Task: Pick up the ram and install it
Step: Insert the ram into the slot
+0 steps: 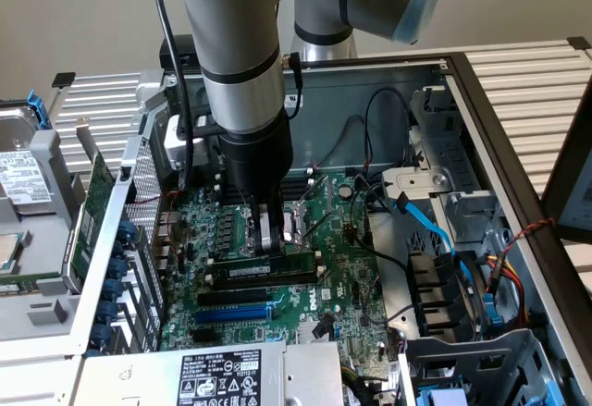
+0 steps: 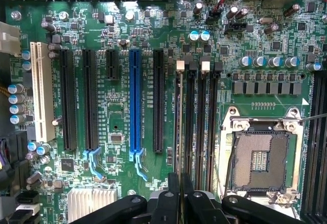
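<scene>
Ram [image 1: 264, 267] stands on its long edge in the memory slots [image 2: 202, 122] of the motherboard [image 1: 347, 281], next to the empty CPU socket [image 2: 259, 157]. It's a thin dark-green stick with a white label on its side. So pickup is done and it's lined up with a slot; can't tell if it's fully seated or the clips latched. Gripper [image 1: 269, 239] is directly above, fingers [image 2: 172, 191] nearly closed, pinching its top edge.

Arm [image 1: 240, 82] was cut off at the exterior view's top edge and hid motherboard [image 1: 344, 272] behind it. Print on ram [image 1: 287, 263] and sticker [image 1: 220, 375] was too small to read.
</scene>
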{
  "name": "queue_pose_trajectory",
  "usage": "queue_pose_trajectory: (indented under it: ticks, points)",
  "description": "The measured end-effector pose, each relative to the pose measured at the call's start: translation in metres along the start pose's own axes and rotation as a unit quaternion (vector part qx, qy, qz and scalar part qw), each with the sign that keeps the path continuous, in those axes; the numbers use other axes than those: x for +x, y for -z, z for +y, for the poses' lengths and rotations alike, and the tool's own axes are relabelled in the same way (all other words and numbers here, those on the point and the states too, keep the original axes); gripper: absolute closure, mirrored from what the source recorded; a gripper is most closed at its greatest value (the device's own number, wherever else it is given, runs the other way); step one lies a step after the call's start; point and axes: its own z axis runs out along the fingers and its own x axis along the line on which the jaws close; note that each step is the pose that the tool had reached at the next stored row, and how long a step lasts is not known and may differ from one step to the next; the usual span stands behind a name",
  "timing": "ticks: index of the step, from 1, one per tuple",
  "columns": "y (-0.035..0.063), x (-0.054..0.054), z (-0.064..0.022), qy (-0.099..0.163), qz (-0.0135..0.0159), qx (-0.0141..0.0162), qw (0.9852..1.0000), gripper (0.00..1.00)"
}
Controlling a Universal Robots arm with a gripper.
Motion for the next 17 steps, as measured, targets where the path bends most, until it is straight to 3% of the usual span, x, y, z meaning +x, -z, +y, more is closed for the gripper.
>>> queue_pose_trajectory:
  ticks: [17]
  points:
    - [-0.0018,-0.0001,0.0013,0.004,-0.0006,0.0016,1.0000,0.87]
